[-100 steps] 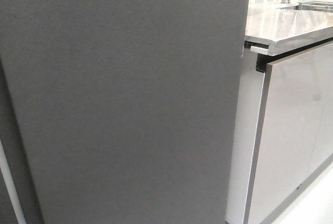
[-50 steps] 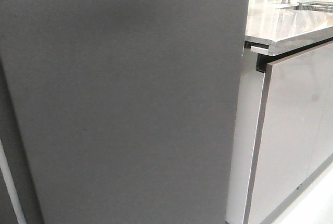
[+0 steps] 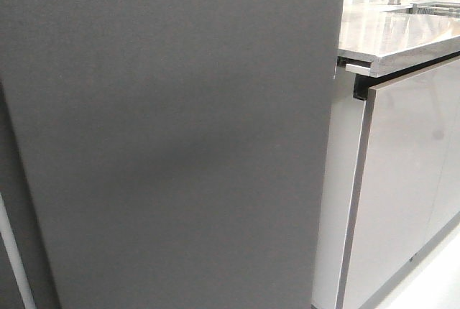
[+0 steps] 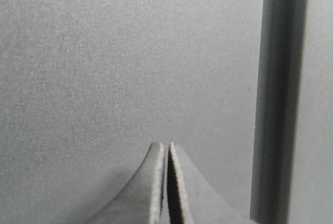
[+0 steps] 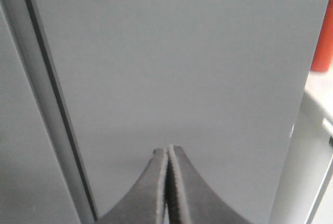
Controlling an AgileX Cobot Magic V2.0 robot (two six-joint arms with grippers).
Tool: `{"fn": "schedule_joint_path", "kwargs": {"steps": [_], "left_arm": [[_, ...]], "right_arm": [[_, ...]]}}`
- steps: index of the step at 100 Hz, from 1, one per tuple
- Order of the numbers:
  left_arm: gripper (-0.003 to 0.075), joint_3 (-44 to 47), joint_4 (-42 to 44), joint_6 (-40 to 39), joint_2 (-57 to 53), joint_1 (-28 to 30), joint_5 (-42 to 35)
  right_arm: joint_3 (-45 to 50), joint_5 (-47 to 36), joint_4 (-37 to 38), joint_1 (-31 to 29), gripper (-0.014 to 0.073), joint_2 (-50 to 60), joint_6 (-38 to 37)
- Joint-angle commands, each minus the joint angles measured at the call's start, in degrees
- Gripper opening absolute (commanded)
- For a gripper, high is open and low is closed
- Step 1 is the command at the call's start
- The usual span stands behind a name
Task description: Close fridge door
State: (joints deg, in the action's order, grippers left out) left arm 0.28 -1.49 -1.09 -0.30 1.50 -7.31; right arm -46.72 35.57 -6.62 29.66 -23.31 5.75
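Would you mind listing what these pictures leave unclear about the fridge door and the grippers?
- Front view: the fridge door fills most of the frame, hiding the fridge body; how far it stands open cannot be told. Neither arm shows.
- Left wrist view: the left gripper is shut; whether it touches the door is unclear.
- Right wrist view: the right gripper is shut before a grey panel; an orange thing is cut off by the edge.

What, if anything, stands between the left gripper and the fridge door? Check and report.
Nothing visible does. In the left wrist view the left gripper, fingers pressed together, points straight at the fridge door, with only bare matte grey panel ahead of its tips. Whether the tips already touch the door cannot be told.
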Motion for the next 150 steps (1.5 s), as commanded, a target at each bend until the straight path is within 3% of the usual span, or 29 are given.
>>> {"fn": "schedule_joint_path", "kwargs": {"steps": [1,44,69,107,130,150], "left_arm": [[-0.0020,2.01,-0.23,-0.25,-0.59,-0.39,-4.15],[-0.0020,2.01,-0.23,-0.25,-0.59,-0.39,-4.15],[-0.0020,2.01,-0.23,-0.25,-0.59,-0.39,-4.15],[-0.0020,2.01,-0.23,-0.25,-0.59,-0.39,-4.15],[-0.0020,2.01,-0.23,-0.25,-0.59,-0.39,-4.15],[-0.0020,2.01,-0.23,-0.25,-0.59,-0.39,-4.15]], "right_arm": [[-0.64,-4.50,-0.44,-0.37,-0.0044,-0.27,-0.04],[-0.55,-3.49,-1.05,-0.37,-0.0044,-0.27,-0.04],[1.72,-7.30,3.40,-2.84,-0.0045,1.22,-0.04],[25.49,-23.29,2.77,-25.93,-0.0045,14.30,-0.04],[40.21,-31.81,2.40,-29.33,-0.0045,21.52,-0.04],[47.06,-38.23,2.40,-29.33,-0.0045,24.90,-0.04]]}}
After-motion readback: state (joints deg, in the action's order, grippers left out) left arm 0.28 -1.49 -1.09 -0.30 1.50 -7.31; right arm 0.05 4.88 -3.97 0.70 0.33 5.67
